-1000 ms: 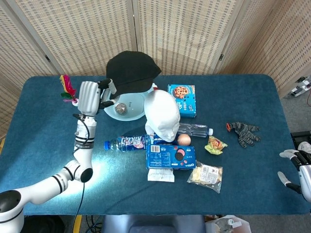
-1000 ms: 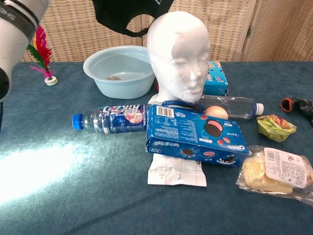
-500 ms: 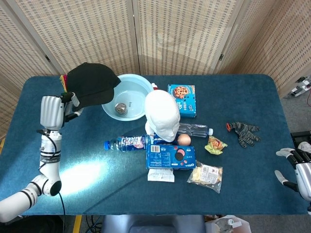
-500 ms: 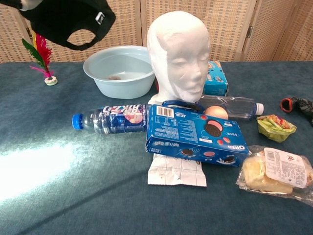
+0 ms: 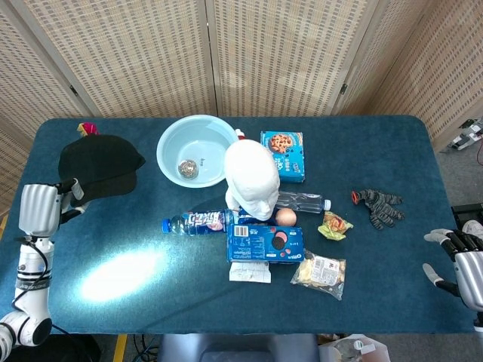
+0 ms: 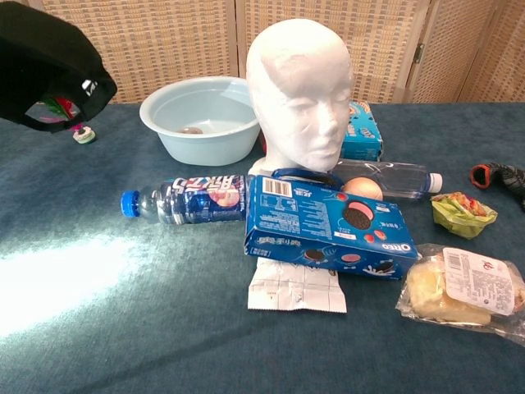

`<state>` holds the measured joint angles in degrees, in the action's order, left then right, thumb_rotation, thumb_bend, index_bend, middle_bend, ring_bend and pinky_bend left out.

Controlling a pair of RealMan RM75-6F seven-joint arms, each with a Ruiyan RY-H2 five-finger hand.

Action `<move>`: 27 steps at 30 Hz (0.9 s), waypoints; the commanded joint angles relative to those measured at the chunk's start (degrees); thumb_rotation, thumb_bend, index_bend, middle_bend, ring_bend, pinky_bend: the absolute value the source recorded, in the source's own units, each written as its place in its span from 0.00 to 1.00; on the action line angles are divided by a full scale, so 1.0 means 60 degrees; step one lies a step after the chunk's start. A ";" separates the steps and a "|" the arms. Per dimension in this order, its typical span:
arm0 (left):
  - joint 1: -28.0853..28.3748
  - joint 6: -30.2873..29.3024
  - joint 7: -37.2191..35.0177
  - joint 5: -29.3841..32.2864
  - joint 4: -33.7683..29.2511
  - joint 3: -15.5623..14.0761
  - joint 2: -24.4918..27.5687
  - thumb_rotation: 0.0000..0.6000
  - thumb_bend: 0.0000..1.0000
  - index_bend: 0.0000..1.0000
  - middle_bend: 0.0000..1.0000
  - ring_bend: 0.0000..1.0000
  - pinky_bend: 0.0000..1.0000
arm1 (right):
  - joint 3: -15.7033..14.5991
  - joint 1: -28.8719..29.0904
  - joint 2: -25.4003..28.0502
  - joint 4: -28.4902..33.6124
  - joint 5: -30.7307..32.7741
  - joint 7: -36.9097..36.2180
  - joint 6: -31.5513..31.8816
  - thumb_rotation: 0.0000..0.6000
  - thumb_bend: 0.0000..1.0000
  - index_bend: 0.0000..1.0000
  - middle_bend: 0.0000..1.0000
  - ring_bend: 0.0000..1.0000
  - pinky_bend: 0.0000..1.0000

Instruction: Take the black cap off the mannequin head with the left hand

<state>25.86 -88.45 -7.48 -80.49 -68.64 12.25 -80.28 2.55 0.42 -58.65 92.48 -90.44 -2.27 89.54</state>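
The white mannequin head point(image 5: 253, 179) stands bare at mid-table, also seen in the chest view point(image 6: 302, 90). The black cap point(image 5: 99, 161) is off it, hanging over the table's left part. My left hand point(image 5: 45, 205) grips the cap by its near edge, close to the left table edge. In the chest view the cap point(image 6: 45, 70) fills the top left corner and the left hand does not show. My right hand point(image 5: 459, 260) hovers over the table near its right edge, fingers apart and holding nothing.
A light blue bowl point(image 5: 195, 151) holding a small metal ball sits left of the head. A labelled water bottle point(image 5: 198, 222), Oreo box point(image 5: 266, 243), cookie box point(image 5: 283, 154), clear bottle point(image 5: 302, 202), snack packs point(image 5: 321, 271) and a glove point(image 5: 379, 205) lie around. A feather shuttlecock point(image 5: 85, 128) stands behind the cap.
My left hand has carried the cap from above the bowl leftwards and lower, out to the table's left side. The right hand has barely shifted.
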 commanded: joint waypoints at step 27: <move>0.0477 0.2582 0.1325 -0.0026 0.1491 -0.0726 -0.1409 1.00 0.29 0.65 0.97 1.00 1.00 | -0.0088 -0.0164 -0.0032 -0.0173 0.0005 -0.0229 0.0231 1.00 0.26 0.37 0.32 0.25 0.30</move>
<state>28.24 -74.85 -1.40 -81.84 -59.12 7.82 -88.63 2.02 -0.56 -58.84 91.44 -90.40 -3.65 90.94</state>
